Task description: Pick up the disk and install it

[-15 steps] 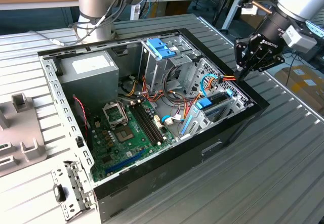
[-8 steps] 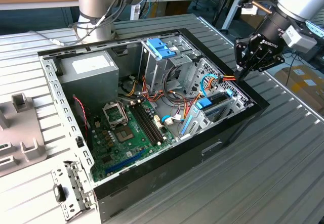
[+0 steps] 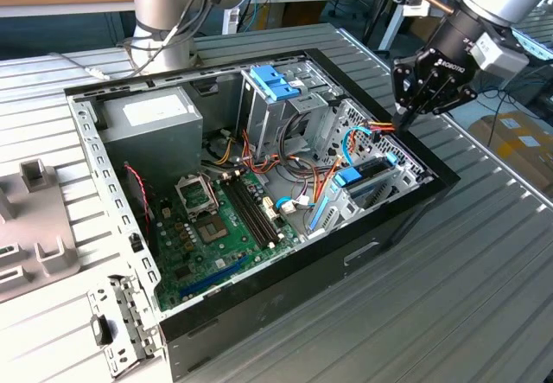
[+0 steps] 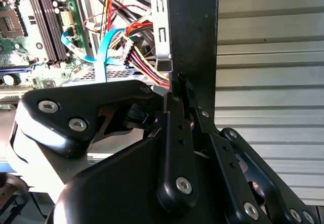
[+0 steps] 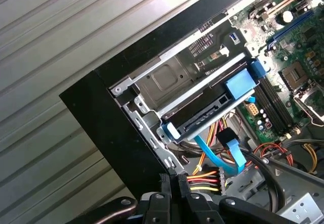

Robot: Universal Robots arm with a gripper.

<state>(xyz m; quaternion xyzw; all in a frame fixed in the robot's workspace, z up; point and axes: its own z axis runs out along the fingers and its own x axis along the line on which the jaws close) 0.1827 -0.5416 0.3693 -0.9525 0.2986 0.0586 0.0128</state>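
Observation:
The disk [image 5: 202,114] is a flat dark drive in a light-blue carrier with a blue end tab [image 5: 238,85]. It lies in the metal bay at the corner of the open computer case [image 3: 259,314]. In the exterior view the disk [image 3: 370,169] sits low in the bay on that view's right. My gripper [image 3: 399,125] hangs just above the case's black rim, beside the bay and apart from the disk. In both wrist views its black fingers [image 4: 174,90] are closed on the red and yellow power wires.
A grey power supply [image 3: 151,115], a green motherboard [image 3: 216,227] and a blue-topped drive cage [image 3: 275,82] stand inside the case. Blue flat cables [image 5: 230,155] and wire bundles [image 3: 324,171] run next to the bay. The ribbed metal table [image 3: 467,271] surrounds the case; grey fixtures [image 3: 34,227] lie at the exterior view's left.

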